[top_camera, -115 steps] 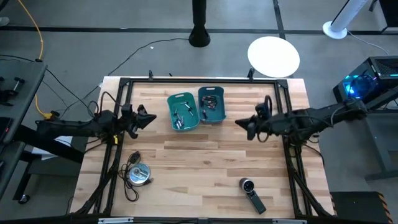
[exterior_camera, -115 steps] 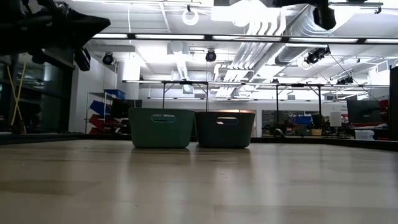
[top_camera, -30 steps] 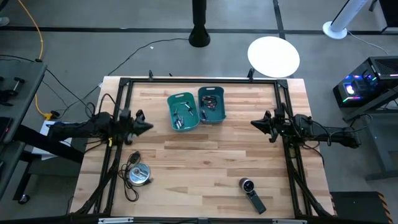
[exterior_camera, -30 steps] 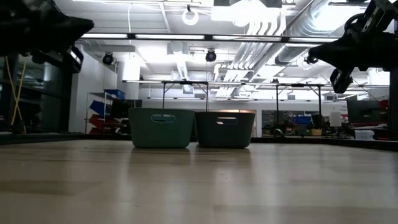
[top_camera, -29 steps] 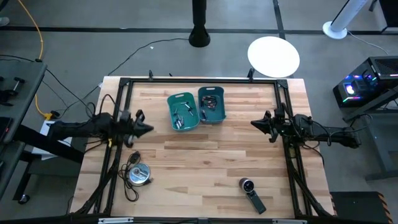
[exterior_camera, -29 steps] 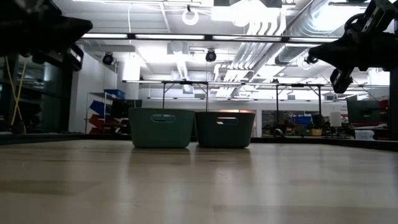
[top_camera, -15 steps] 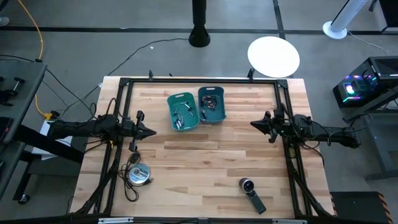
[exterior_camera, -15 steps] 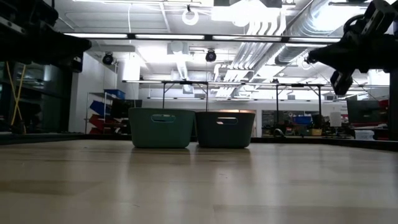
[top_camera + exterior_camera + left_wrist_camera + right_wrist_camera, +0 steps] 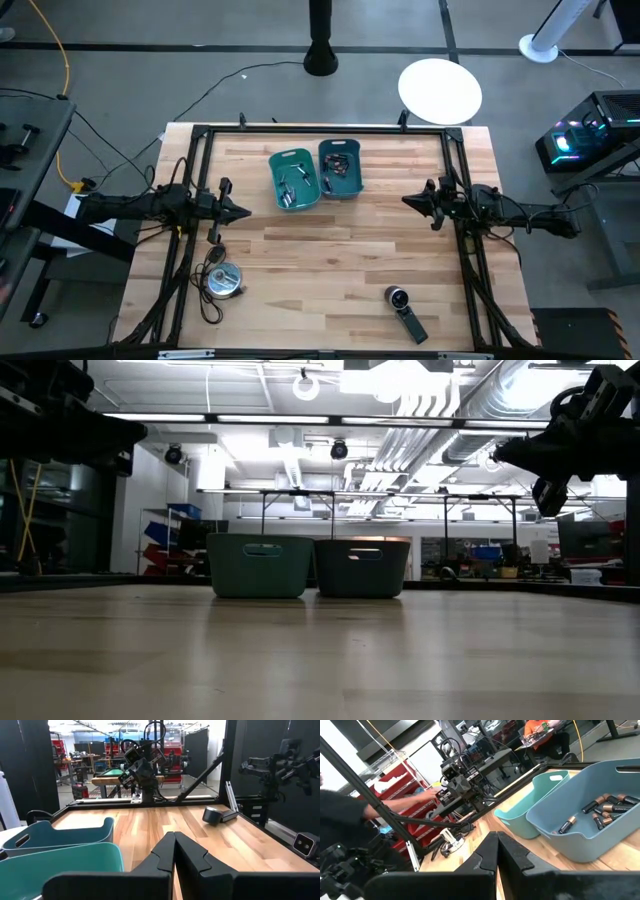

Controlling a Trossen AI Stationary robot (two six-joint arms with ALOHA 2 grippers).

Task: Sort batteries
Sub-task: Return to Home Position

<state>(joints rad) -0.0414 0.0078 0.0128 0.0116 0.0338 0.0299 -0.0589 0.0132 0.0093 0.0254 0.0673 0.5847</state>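
Wooden table (image 9: pixel 330 260) holds two bins (image 9: pixel 272 176) of batteries (image 9: pixel 612 809); left gripper (image 9: pixel 244 212) and right gripper (image 9: pixel 406 199) hover, fingers (image 9: pixel 162 857) clenched empty.

Small black cylindrical batteries with copper ends (image 9: pixel 602 811) lie jumbled on their sides inside the pale blue plastic bin (image 9: pixel 555 817). Slim silvery cylindrical batteries (image 9: pixel 292 184) lie scattered in the teal-green bin (image 9: pixel 520 820) touching it.

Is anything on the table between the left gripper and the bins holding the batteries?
Nothing visible. Only bare table lies between the left gripper and the green bin. The silver disc sits off that path.
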